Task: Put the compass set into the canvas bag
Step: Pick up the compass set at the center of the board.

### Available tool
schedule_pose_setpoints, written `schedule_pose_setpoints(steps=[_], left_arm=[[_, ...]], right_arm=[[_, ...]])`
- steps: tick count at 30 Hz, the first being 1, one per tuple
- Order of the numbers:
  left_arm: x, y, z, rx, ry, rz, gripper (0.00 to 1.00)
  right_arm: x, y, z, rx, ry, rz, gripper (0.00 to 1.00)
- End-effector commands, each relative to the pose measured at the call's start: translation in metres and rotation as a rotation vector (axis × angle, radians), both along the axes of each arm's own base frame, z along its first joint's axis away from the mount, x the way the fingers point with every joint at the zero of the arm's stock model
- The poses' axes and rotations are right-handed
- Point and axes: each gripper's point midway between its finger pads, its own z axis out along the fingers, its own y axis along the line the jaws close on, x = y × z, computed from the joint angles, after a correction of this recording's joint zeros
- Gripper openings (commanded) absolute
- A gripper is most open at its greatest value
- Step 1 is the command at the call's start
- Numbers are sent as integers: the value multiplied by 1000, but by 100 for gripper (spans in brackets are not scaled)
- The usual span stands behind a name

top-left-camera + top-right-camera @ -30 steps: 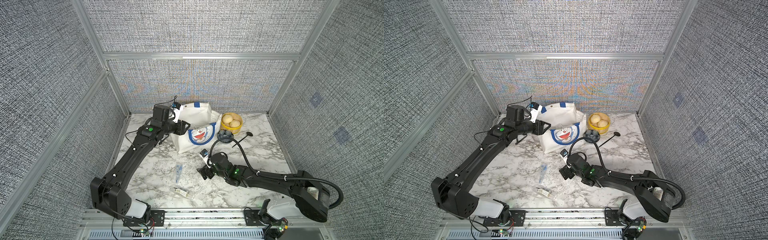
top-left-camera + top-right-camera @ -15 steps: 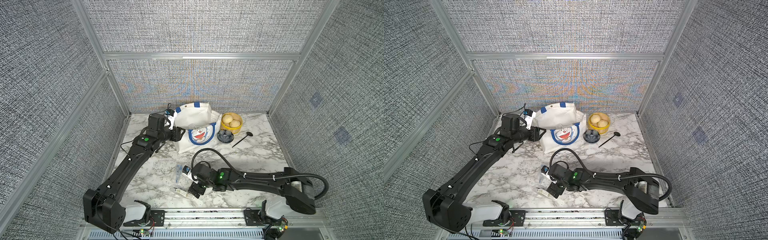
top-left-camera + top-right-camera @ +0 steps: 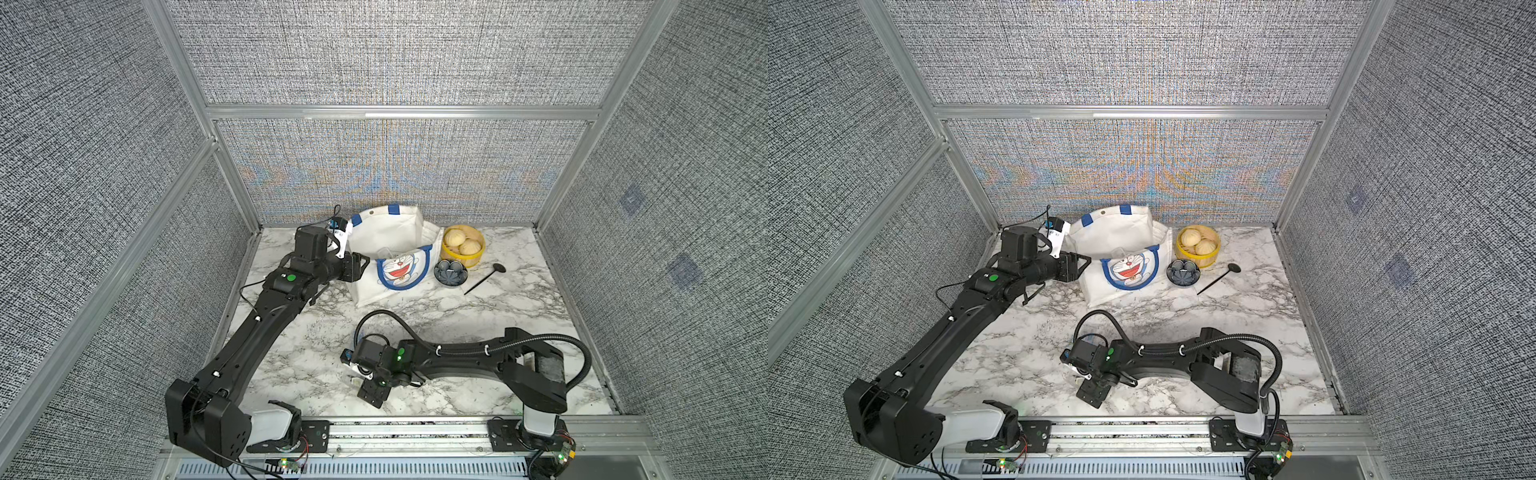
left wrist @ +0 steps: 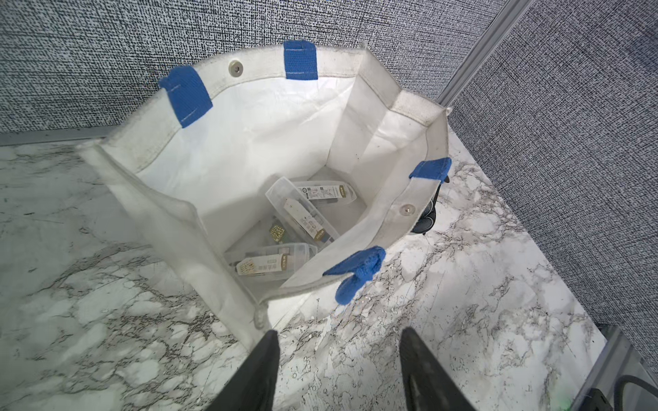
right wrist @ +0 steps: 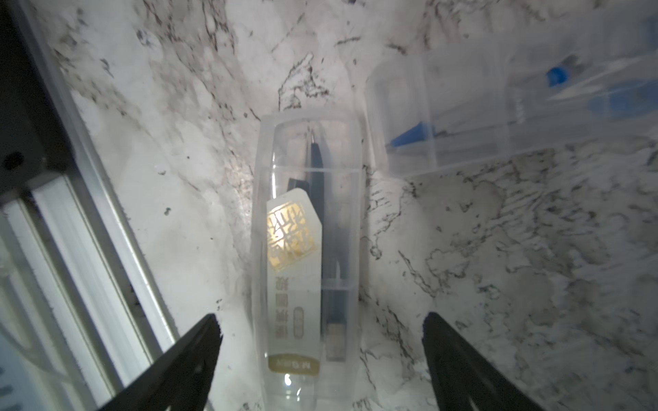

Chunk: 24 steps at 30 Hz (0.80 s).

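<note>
**A:** Where's the compass set (image 5: 306,249)?

**B:** It lies flat on the desk (image 3: 478,324), near the front edge at about 7 o'clock in both top views. The right arm's wrist mostly hides it there. The right wrist view shows a clear plastic case with a gold-printed label and a dark compass inside.

**A:** Has the right gripper (image 5: 320,320) got it?

**B:** No. The gripper points down over the case with its jaws apart, one finger on each side and bare marble showing in both gaps. A second clear case (image 5: 463,117) with blue parts lies just beside the first, but it is blurred.

**A:** And the canvas bag (image 3: 390,245)?

**B:** It stands upright at about 12 o'clock by the back wall with its mouth open. The left wrist view looks into it (image 4: 270,117), and three clear cases (image 4: 302,213) lie on its floor.

**A:** What about the left gripper (image 3: 359,266)?

**B:** It sits at the bag's 9 o'clock side. In its own view (image 4: 338,331) the jaws are spread with only desk between them. One finger is just beside the bag's lower corner, and I can't tell whether they touch.

**A:** Anything else on the desk?

**B:** A yellow steamer basket (image 3: 462,247) holding two buns sits at 1 o'clock. A dark bowl (image 3: 450,273) is just in front of it.
</note>
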Motion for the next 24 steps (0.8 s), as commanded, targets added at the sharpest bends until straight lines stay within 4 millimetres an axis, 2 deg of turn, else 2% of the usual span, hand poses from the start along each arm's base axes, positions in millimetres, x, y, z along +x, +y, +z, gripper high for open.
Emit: schedule_pose_setpoints(steps=[1,6,12,13,17,19,24], left_arm=[[0,-1,3,-7,-6,-11,56],[0,0,2,-12,-1,-13,56],[0,1,4,-10,-7,-12,56],[1,2,4,-10,-7,-13,56],[1,2,2,-9,-5,-16,56],[1,1,2,-9,-3,-18,56],[-1,-3,6,-21,-27,-51,56]], right_arm=[[-3,-11,-11,-76,-7,1,83],[-4,-11,-23,-104,-26,4,72],[-1,-11,-24,-96,-41,-17,54],[0,-12,-21,-89,-49,-28,54],[7,-18,-9,-42,-80,-77,40],[12,-21,-2,-10,-96,-105,35],[31,-34,20,110,-136,-189,33]])
